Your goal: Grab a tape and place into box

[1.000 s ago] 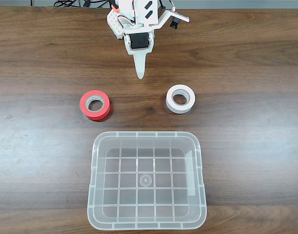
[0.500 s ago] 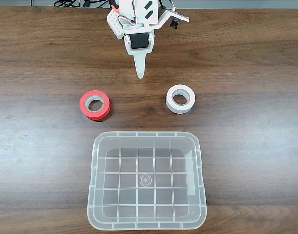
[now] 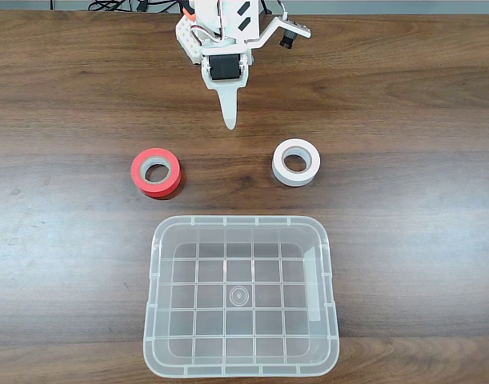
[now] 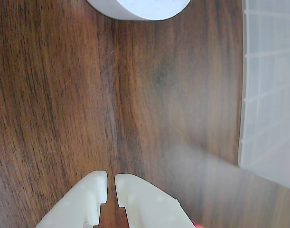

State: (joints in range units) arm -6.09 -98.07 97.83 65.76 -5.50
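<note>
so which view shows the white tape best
The fixed view: the white tape lies whole on the table, ring and hole clear, apart from the box. The wrist view catches just its lower edge at the top.

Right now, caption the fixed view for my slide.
Closed gripper poised above red tape, white tape and empty clear box.

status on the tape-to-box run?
Done: nothing; the box holds no tape. In hand: nothing; the gripper hangs shut over bare table near the arm's base. Left: everything. The white tape lies flat on the table above the box in the fixed view, beside a red roll.
</note>
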